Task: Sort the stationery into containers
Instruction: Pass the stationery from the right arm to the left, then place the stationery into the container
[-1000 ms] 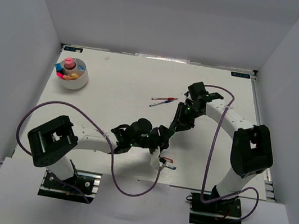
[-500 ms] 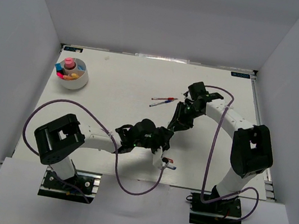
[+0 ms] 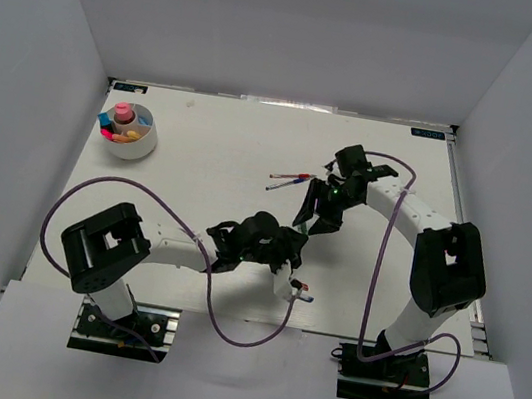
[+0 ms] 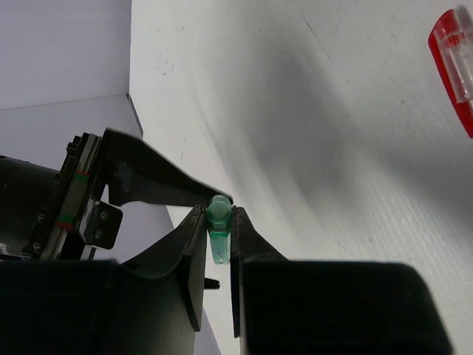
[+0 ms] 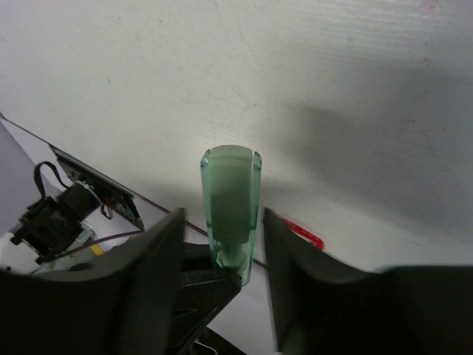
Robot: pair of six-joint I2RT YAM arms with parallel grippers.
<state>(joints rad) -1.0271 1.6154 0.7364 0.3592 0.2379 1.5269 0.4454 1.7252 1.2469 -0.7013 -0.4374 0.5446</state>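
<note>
Two arms are meeting above the middle of the white worktop (image 3: 214,141), a little toward its near edge, with a mint marker (image 5: 230,194) between them. The left fingers (image 4: 196,231) are pressing on both sides of the marker's narrow end and gripping it, as the left wrist view is showing, and a dark finger of the other arm is reaching in just beyond it. The right fingers (image 5: 275,244) are standing open around the marker's wide translucent end, with a clear gap on either side, so they are not touching it. The marker is being held clear above the worktop by the left fingers alone. Just near and right of the left fingers, a red-capped pen (image 4: 452,59) is lying flat on the worktop. Farther off, left of the right arm's wrist, two thin pens (image 3: 290,177), one red-tipped and one blue-tipped, are lying side by side close together. Toward the far left corner, the round white bowl (image 3: 142,150) is sitting with a pink round-topped stick (image 3: 123,115) standing upright at its centre and orange, blue and red pieces lying in its outer compartments.
</note>
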